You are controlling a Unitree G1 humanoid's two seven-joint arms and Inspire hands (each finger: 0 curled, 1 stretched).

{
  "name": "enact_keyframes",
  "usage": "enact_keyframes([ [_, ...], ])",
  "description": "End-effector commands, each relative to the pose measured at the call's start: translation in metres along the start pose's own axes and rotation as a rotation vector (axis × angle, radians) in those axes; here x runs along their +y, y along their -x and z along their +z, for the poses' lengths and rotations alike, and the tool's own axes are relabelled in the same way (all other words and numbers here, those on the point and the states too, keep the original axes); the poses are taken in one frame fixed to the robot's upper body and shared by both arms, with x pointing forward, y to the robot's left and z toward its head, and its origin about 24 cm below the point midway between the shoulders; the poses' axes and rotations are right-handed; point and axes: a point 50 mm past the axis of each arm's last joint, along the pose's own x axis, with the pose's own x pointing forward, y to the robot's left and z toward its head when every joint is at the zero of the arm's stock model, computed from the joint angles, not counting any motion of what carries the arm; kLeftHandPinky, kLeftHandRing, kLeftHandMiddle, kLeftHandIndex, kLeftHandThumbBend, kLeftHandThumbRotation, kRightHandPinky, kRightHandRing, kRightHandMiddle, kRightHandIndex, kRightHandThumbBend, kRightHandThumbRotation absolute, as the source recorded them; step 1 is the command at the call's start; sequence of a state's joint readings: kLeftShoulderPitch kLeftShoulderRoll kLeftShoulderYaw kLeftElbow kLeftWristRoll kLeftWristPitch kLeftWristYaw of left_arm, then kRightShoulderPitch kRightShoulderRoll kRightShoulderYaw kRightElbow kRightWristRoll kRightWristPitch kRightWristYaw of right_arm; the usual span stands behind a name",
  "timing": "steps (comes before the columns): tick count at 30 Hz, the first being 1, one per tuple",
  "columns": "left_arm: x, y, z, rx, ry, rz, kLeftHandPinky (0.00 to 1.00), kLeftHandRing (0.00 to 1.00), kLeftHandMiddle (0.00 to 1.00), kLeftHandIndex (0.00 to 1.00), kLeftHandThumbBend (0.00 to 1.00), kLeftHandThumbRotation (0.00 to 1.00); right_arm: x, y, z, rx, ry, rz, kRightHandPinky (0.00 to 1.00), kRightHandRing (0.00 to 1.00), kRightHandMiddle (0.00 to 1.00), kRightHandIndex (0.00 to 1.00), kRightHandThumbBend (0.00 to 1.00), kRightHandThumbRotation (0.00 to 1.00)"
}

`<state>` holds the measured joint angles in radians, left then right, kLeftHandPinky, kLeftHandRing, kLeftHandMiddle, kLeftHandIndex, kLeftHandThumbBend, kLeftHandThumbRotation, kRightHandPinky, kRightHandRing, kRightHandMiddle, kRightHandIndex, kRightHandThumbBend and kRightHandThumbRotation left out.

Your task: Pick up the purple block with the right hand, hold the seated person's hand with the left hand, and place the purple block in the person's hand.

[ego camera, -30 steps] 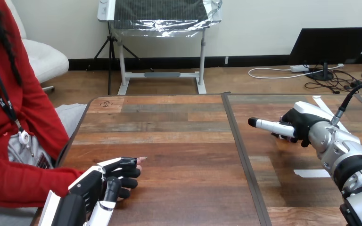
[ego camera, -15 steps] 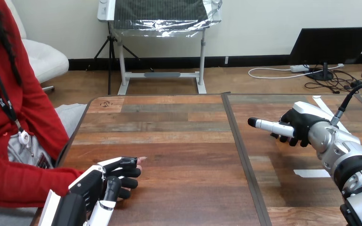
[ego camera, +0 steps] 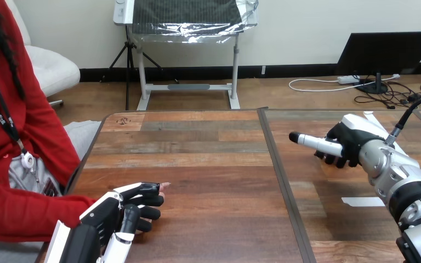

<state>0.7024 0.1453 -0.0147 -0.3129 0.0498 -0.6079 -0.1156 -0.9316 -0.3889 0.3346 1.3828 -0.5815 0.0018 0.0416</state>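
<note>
Left hand lies at 7 o'clock in the head view, low on the table, its fingers curled down round the person's hand, of which just a fingertip pokes out on the 3 o'clock side of the knuckles. Wooden table spans the view, with a dark seam running from 12 towards 6 o'clock, a little to the 3 o'clock side of centre. The person's red sleeve comes in from 9 o'clock and ends against the back of the left hand. The right arm's silver forearm enters from 4 o'clock. Right hand is at 3 o'clock, low down at the table and well apart from the left hand; I cannot tell whether it has hold of the purple block. A white strip lies flat on the table at 6 o'clock from the right hand.
</note>
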Motion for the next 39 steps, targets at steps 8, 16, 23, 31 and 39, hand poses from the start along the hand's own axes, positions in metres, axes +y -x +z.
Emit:
enact_keyframes([
  [8,0.002,-0.014,0.008,-0.095,-0.015,0.007,0.56,0.63,0.67,0.68,0.27,0.89,-0.027,0.001,0.016,-0.083,-0.067,-0.153,0.42,0.38,0.4,0.4,0.76,1.0],
  [16,0.001,-0.015,0.008,-0.095,-0.016,0.005,0.55,0.63,0.67,0.67,0.28,0.89,-0.035,0.002,0.022,-0.113,-0.092,-0.196,0.36,0.32,0.35,0.33,0.79,1.0],
  [23,0.001,-0.015,0.008,-0.096,-0.017,0.001,0.55,0.62,0.67,0.67,0.28,0.9,-0.041,0.002,0.025,-0.123,-0.087,-0.216,0.39,0.33,0.36,0.33,0.81,1.0],
  [31,0.0,-0.014,0.009,-0.093,-0.014,0.0,0.54,0.62,0.66,0.67,0.28,0.9,-0.044,0.003,0.028,-0.128,-0.073,-0.22,0.39,0.35,0.38,0.37,0.8,1.0],
  [39,0.001,-0.012,0.009,-0.088,-0.01,-0.004,0.55,0.63,0.66,0.66,0.28,0.9,-0.044,0.002,0.028,-0.112,-0.039,-0.197,0.41,0.44,0.48,0.49,0.8,1.0],
])
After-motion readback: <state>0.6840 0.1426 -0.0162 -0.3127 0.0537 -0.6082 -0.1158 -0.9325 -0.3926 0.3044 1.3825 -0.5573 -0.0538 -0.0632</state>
